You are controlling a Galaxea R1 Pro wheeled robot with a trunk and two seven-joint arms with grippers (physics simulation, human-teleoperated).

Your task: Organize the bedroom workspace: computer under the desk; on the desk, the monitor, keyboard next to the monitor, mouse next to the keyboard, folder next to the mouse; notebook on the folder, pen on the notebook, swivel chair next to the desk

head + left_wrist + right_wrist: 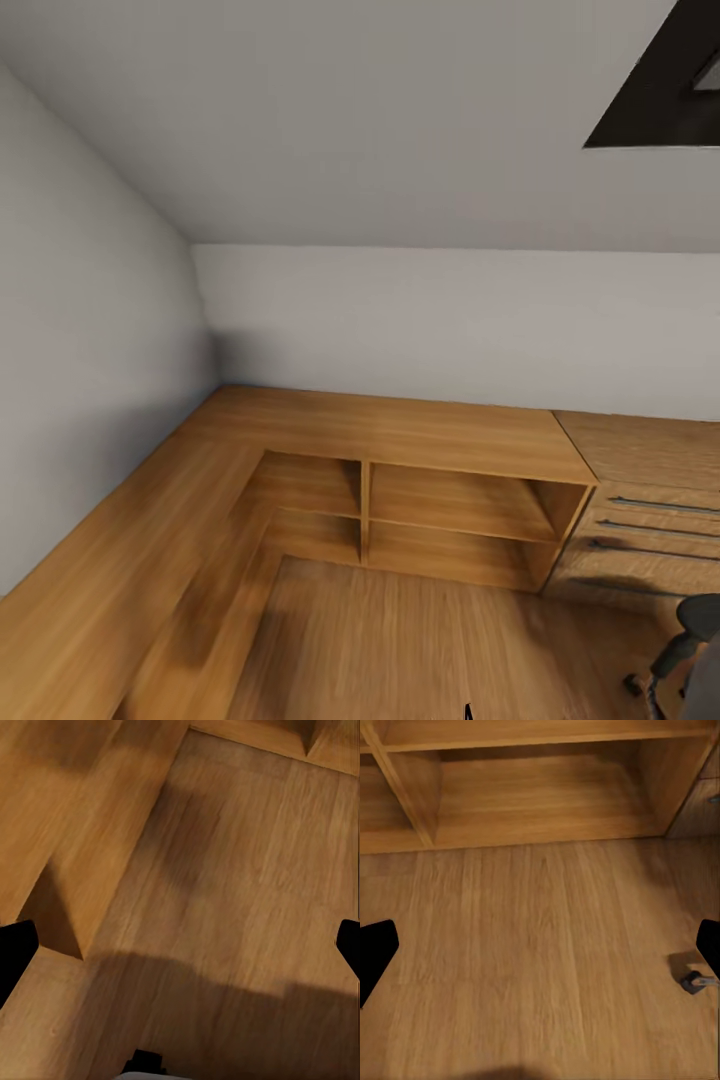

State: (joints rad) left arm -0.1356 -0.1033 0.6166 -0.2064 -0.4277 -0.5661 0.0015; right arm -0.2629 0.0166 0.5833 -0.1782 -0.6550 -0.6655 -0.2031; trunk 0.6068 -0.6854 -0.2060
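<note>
Wood filled the scene: pale grey walls met in a corner above a long L-shaped wooden shelf unit with four open cubbies, every one of them bare. Just right of the shelf unit stood a light wooden drawer cabinet with slim metal handles, drawers closed, contents unseen. Before the shelf unit lay the plank floor. Beyond the cabinet's near corner, the swivel chair peeked in, a dark seat edge, chrome leg and one caster; that caster showed again on the floor in the right wrist view. It should roll easily, so a push at the backrest or armrest looked wisest. Left pincer and right pincer both stood wide, holding nothing, dark tips apart.
</note>
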